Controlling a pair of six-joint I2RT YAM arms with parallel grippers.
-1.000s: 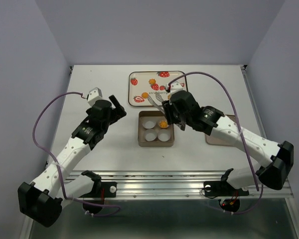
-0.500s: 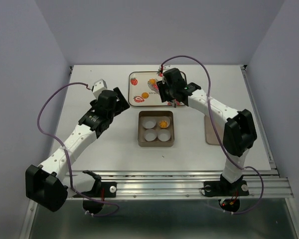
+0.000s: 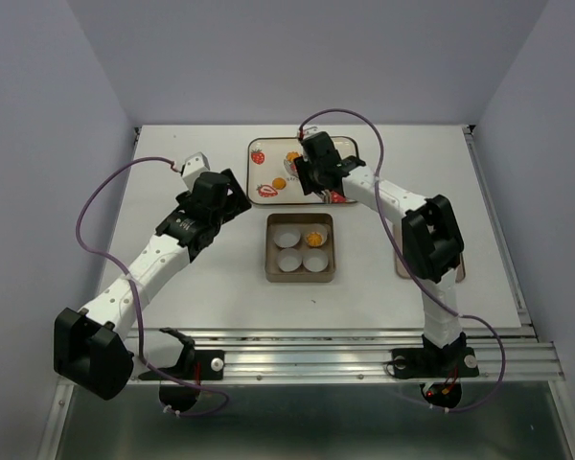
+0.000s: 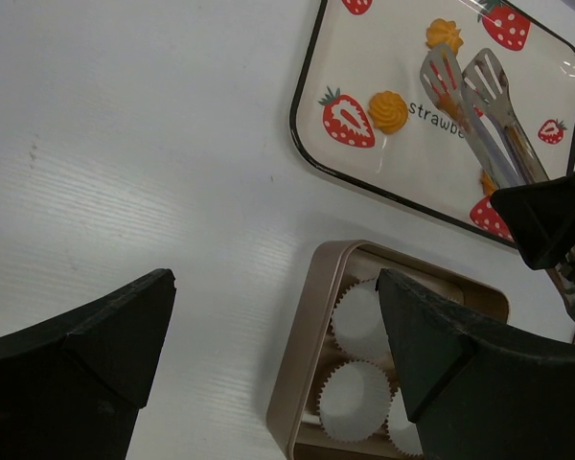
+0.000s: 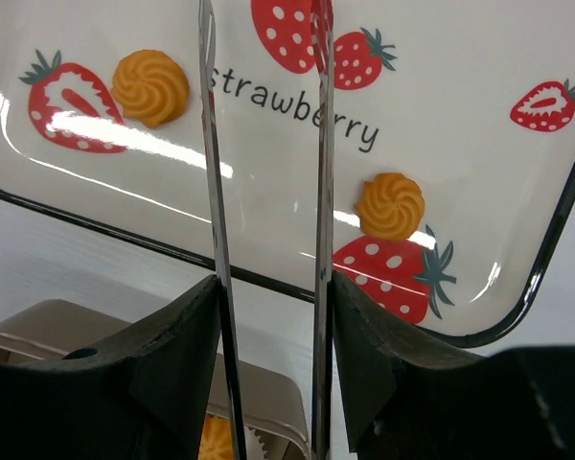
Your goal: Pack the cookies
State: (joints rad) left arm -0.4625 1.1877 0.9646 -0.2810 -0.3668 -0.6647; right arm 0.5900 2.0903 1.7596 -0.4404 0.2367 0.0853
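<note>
**Three cookies (image 5: 150,88) on the tray, one in the tin**

The right jaws are clamped on metal tongs (image 5: 214,192), whose slotted tips hang empty over the strawberry tray (image 3: 273,165) at the worktop's (image 3: 220,278) far edge. The left jaws gape wide, holding nothing, left of the tin (image 3: 269,247). One cookie lies near the tray's far edge (image 4: 444,34), one beside the near-left strawberry, and one toward the near-right corner (image 5: 390,206). The fourth (image 3: 313,238) sits in the tin's far-right paper cup. They look light, dry and crumbly. The tongs should probably close gently across a cookie's sides, low down, since the glossy tray may let it slide.
</note>
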